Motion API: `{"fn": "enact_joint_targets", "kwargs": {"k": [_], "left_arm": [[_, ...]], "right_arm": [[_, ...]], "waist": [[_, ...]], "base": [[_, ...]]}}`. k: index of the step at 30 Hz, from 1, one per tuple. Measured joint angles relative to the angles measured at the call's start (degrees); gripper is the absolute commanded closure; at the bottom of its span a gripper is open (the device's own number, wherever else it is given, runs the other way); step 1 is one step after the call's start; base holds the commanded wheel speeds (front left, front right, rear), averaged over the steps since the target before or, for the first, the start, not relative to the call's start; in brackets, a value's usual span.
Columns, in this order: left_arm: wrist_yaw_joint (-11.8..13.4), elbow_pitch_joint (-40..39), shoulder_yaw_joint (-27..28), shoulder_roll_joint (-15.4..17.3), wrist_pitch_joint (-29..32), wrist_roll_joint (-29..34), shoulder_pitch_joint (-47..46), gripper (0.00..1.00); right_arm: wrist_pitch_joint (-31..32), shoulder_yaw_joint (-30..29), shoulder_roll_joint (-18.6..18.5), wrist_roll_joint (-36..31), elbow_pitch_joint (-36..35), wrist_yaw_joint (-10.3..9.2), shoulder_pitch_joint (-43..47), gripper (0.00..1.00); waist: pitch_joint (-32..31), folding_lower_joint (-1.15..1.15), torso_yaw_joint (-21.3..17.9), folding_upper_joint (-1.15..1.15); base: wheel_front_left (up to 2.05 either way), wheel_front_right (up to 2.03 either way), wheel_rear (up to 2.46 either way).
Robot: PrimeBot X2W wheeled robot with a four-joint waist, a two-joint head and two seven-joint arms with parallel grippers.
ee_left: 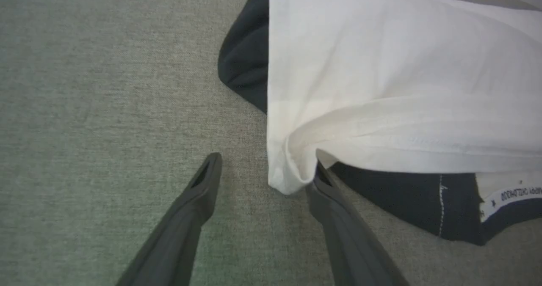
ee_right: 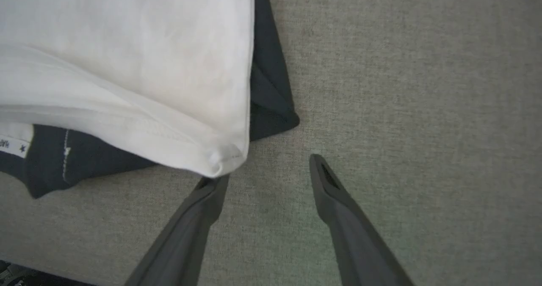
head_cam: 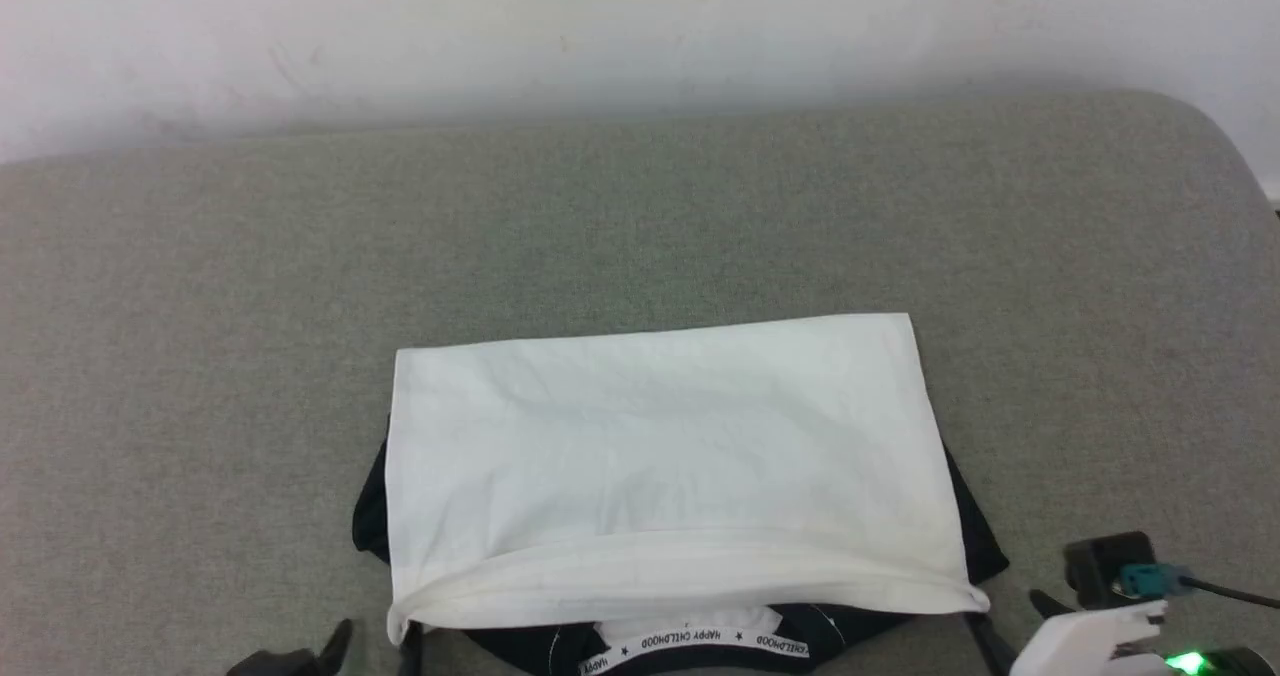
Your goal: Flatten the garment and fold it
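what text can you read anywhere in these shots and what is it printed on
"HAPPY CHILDHOOD", with small stars between the repeats: on the white neck tape of the garment, upside down in the head view.
Left wrist view, same tape: lettering too small to read with certainty.
Right wrist view, end of the tape: one star, with the letters cut off and unreadable.
No other text is visible.

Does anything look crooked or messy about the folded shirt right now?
Yes. The garment is folded unevenly: its white top layer sits slightly tilted, the black left sleeve and right sleeve poke out beyond it, the neck band shows past the near hem, and that hem bunches at its left corner.
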Motion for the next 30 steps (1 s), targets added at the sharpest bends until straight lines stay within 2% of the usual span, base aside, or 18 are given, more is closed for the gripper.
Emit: {"fn": "enact_joint_targets", "kwargs": {"k": [7, 14, 18, 21, 25, 30], "left_arm": [[2.03, -4.12, 3.83, 0.55, -6.87, -0.04, 1.87, 0.0], [3.48, -6.71, 5.69, -0.37, -10.21, 3.09, -0.7, 0.0], [3.49, -7.21, 6.68, -2.12, -10.59, 4.92, -4.64, 0.0], [3.34, -7.76, 8.05, -3.71, -10.61, 6.22, -7.26, 0.0], [1.78, -6.5, 9.18, -5.2, -10.66, 8.22, -9.66, 0.0], [-0.15, -4.3, 10.23, -6.72, -10.66, 10.01, -12.66, 0.0]], "right_arm": [[-0.43, -5.58, 2.31, 0.0, -4.83, -0.01, 2.81, 0.0], [-9.5, -10.35, 3.75, 1.94, -7.13, -0.01, -0.02, 0.0], [-14.88, -10.83, 3.78, 5.65, -3.0, -0.01, -3.6, 0.0], [-16.66, -9.94, 3.81, 7.0, 1.75, -0.01, -6.31, 0.0], [-16.11, -7.88, 3.85, 8.75, 8.92, -0.01, -10.75, 0.0], [-12.36, -5.71, 3.88, 9.07, 18.13, -0.02, -16.93, 0.0]], "waist": [[-2.4, -0.01, 1.01, 0.0], [-3.37, 0.0, 2.27, 0.0], [-3.5, 0.0, 2.66, 0.0], [-3.32, 0.01, 2.65, 0.0], [-2.68, 0.01, 2.43, 0.0], [-1.9, 0.01, 2.27, 0.0]], "base": [[0.0, 0.0, 0.0], [0.0, 0.0, 0.0], [0.0, 0.0, 0.0], [0.0, 0.0, 0.0], [0.0, 0.0, 0.0], [0.0, 0.0, 0.0]]}}
